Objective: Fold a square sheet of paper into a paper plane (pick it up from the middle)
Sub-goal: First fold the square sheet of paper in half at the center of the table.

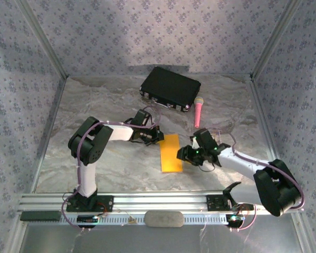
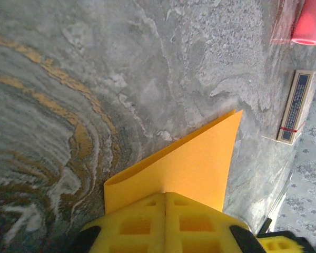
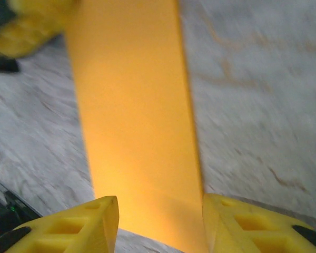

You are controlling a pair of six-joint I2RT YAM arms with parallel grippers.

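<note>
Half-folded so far: the sheet (image 1: 171,153) lies mid-frame as a strip, left pincer (image 1: 158,136) clenched on it, right pincer (image 1: 184,154) spread astride, nose and wings unmade.

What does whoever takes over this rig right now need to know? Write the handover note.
Grippers: the left gripper is shut on one end of the paper. The right gripper is open, with a finger on either side of the paper.
Paper: mid-table, folded into a long strip.
Done: the first fold.
To do: the nose and wing folds. It is not yet a plane.
</note>
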